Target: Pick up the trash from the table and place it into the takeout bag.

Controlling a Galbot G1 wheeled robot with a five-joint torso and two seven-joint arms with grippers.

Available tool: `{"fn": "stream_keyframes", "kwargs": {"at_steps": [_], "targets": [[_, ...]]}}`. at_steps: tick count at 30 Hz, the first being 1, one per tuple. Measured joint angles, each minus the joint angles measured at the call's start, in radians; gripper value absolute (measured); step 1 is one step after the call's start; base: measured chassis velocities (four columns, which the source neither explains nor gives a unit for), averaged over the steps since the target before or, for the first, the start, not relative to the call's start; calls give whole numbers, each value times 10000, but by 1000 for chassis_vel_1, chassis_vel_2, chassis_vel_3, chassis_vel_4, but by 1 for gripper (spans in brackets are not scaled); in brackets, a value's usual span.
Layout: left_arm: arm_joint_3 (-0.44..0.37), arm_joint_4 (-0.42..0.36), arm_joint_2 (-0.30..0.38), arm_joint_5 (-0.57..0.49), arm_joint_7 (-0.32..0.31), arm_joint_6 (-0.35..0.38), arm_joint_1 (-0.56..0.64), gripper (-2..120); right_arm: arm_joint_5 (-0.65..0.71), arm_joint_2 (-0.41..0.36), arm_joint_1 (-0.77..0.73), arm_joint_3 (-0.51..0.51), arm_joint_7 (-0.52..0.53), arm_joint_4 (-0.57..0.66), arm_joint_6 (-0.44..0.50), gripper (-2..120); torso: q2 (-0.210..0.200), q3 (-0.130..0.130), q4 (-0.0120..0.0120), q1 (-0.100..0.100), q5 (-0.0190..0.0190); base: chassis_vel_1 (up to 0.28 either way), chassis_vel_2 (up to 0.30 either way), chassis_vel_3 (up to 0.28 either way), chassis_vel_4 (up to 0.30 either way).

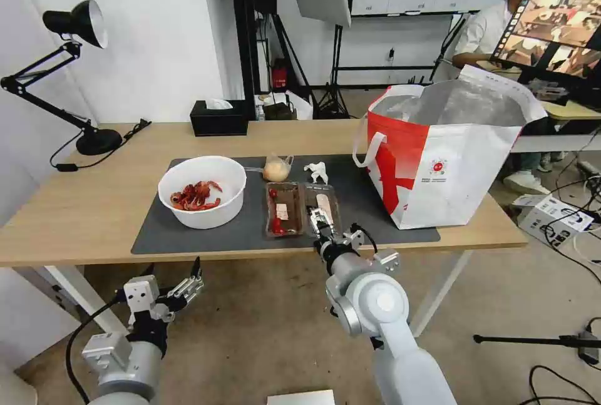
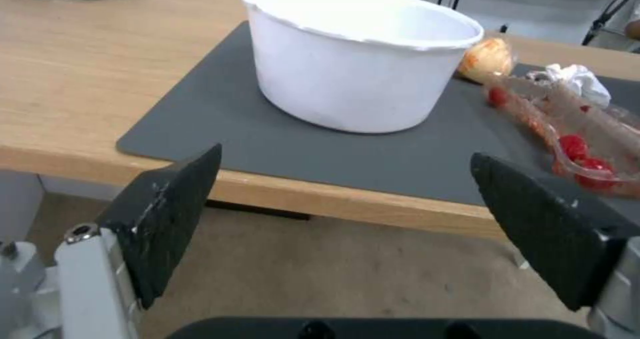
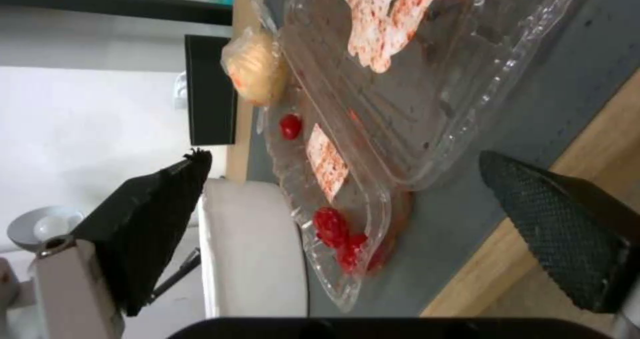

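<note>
Directly before the right gripper (image 1: 321, 221), whose fingers are spread apart, the clear hinged tray (image 1: 303, 208) is seen lying open on the grey mat (image 1: 206, 237) at the table's (image 1: 75, 205) front edge; contact is probably not made, but this is hard to judge. Left of the tray stands the white bowl (image 1: 201, 191), behind it the small bag (image 1: 276, 169) and the tissue (image 1: 317, 172). The takeout bag (image 1: 447, 161) stands at the right. The left gripper (image 1: 188, 286) is held open in front of the table edge.

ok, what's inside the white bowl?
Red crayfish shells lie piled in the white bowl, seen from the head view. Whatever lies under the pile is covered.
</note>
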Motion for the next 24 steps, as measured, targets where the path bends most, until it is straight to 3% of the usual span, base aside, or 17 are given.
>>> {"fn": "stream_keyframes", "kwargs": {"at_steps": [24], "targets": [[-28, -56, -35, 88, 0, -21, 129, 100, -192, 61, 310, 142, 107, -275, 52, 100, 0, 0, 0, 0, 0, 0, 0, 0, 0]]}}
